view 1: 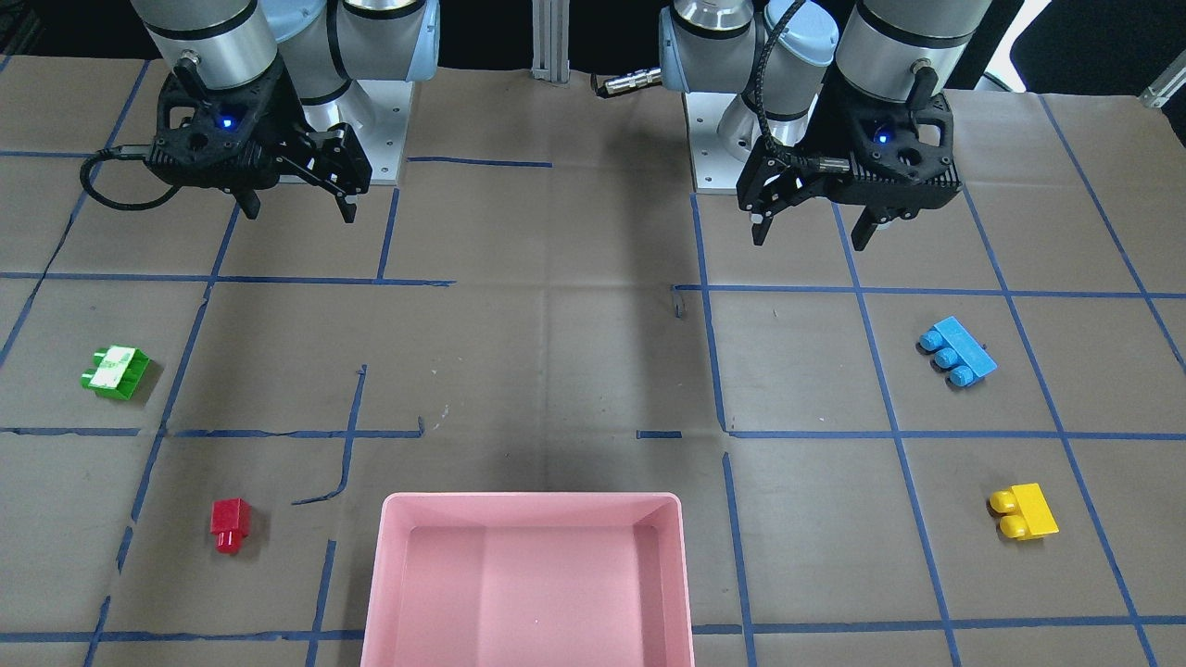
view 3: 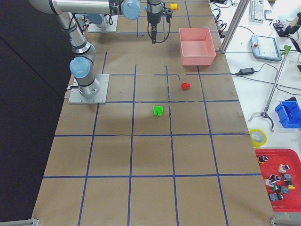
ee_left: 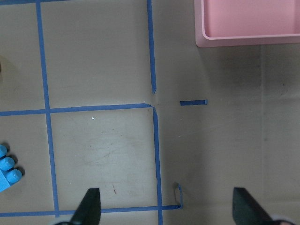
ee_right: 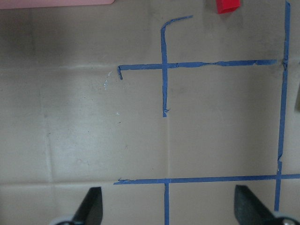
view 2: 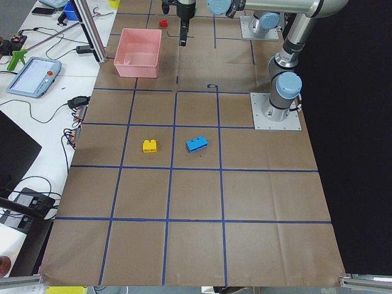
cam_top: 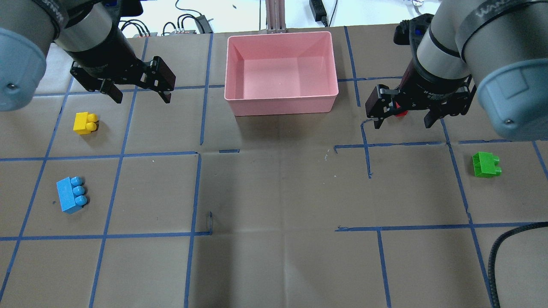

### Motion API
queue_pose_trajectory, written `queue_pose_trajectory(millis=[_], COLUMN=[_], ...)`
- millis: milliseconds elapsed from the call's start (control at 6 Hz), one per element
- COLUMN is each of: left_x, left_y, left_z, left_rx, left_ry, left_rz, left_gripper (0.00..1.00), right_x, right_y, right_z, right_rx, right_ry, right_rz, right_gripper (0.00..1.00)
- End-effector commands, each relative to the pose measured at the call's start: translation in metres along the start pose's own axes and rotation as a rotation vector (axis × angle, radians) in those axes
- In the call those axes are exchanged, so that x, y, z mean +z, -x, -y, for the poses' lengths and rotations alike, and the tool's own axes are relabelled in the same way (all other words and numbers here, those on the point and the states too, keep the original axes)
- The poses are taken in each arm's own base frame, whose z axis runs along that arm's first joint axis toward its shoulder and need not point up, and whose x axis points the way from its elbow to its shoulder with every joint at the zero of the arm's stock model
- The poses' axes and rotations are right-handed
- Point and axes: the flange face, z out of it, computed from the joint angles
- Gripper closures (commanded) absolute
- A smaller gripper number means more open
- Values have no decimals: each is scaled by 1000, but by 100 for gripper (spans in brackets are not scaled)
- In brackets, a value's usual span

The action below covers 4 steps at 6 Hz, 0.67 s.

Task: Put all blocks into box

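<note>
Left end effector and right end effector are held open as 4 blocks are scattered outside the box, and 1 could be knocked away by a misaligned grasp.

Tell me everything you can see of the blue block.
The blue block is a light blue plastic brick with three rounded studs in a row. It lies on its side on the paper-covered table, on the robot's left, studs pointing sideways toward the middle. Only the table touches it.
</note>
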Motion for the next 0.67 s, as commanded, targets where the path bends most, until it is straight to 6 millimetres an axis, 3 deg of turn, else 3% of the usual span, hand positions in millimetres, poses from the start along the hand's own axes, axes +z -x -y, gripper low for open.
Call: queue_pose_trajectory(millis=[0,167,500], left_x=[2,12,30], left_y=[54,146,299], left_z=[10,16,-12], left_rx=[23,-42,-276], left_ry=[-6,9,40], left_rz=[4,9,14], left_gripper=[1,1,1], right_x=[1,2,3], right_y=[0,1,-9], right_z=[0,0,5], right_rx=[4,4,5], right_ry=[1,3,1], right_rz=[1,2,2], right_gripper=[0,0,0])
